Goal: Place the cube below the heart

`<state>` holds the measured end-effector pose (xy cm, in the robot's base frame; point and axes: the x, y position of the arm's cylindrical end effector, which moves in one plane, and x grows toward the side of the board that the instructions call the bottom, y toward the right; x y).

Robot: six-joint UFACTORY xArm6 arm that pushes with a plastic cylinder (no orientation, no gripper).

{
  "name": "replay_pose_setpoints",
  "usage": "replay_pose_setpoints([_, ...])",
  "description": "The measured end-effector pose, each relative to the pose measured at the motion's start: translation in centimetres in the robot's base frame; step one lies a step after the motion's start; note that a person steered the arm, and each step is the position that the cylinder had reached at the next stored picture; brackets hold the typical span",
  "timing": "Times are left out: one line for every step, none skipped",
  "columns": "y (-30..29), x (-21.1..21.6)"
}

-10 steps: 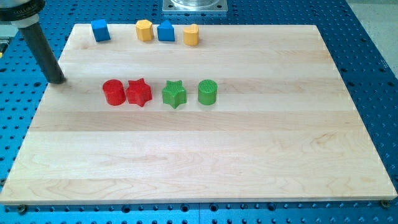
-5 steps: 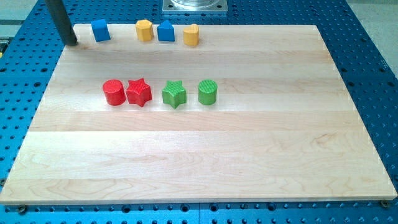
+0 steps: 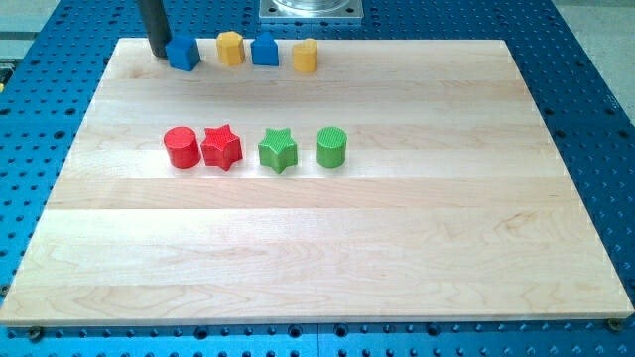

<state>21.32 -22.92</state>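
1. Camera view, writing: no readable brand, label or text on any block, on the wooden board (image 3: 327,248) or on the blue perforated table (image 3: 595,99) under it.
2. My tip (image 3: 159,56) sat at the view's top left, on the board near its top edge. The rod ran up out of frame.
3. End effector state: plain rod, nothing to open or close, so it gripped nothing. Tip was touching, or all but touching, the left face of the blue cube (image 3: 183,54); the exact contact could not be resolved.
4. Blue cube lay just right of the tip, in the top row, slightly lower than its neighbours.
5. Rest of the top row, left to right: yellow block (image 3: 230,48), roughly hexagonal; blue block with a peaked top (image 3: 264,50); second yellow block (image 3: 305,57), lobed, most likely the heart, but the shape was not clear enough to confirm.
6. Cube was left of all three, closest to the first yellow block and apart from it.
7. Middle row, well below the top row: red cylinder (image 3: 181,147) touching red star (image 3: 221,148); then a gap; green star (image 3: 278,150); green cylinder (image 3: 331,147).
8. A grey metal plate (image 3: 311,8) was cut off by the view's top edge.
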Motion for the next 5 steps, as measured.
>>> replay_pose_setpoints([1.1, -1.5])
replay_pose_setpoints([1.7, 0.3])
replay_pose_setpoints([2.7, 3.9])
replay_pose_setpoints([5.5, 7.0])
replay_pose_setpoints([4.2, 7.7])
